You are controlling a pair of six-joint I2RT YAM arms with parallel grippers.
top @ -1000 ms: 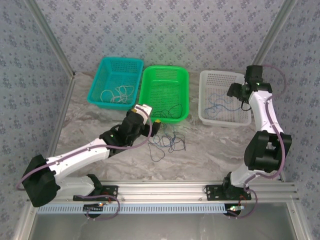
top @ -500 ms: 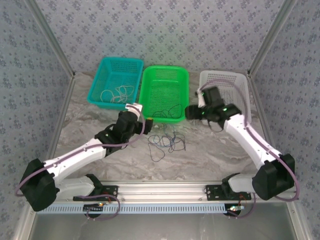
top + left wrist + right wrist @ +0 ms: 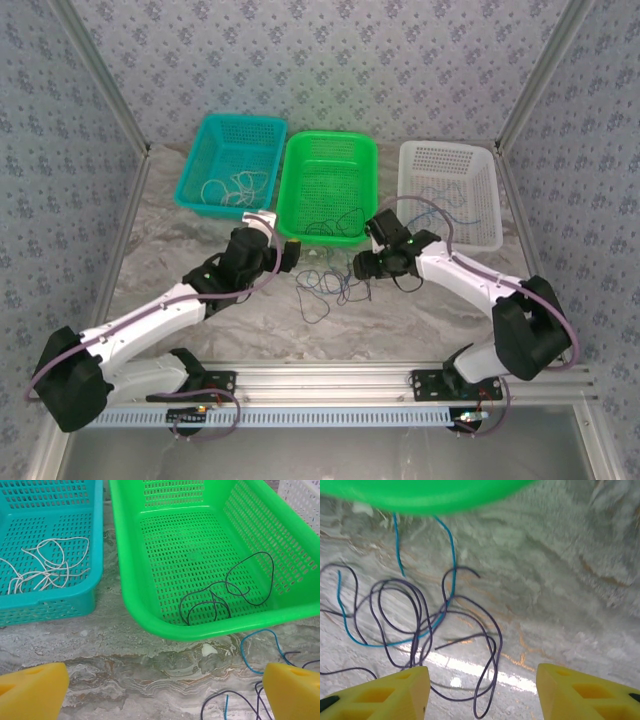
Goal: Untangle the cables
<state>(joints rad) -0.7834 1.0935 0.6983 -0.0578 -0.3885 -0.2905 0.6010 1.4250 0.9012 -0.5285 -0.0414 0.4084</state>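
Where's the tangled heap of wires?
From above, the tangle lies on the table just before the green basket, between the left hand and right hand.

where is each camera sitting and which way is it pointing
top external: above and behind the arms, looking down on the table; both arms, left gripper, right gripper, teal basket, green basket, white basket, cable tangle.
left wrist: on the left arm, low, facing the teal and green baskets; yellow fingertips at the bottom corners.
right wrist: on the right arm, angled down at the cable tangle; yellow fingertips at the bottom.
shared: both wrist views catch the green basket's near rim and a blue cable.
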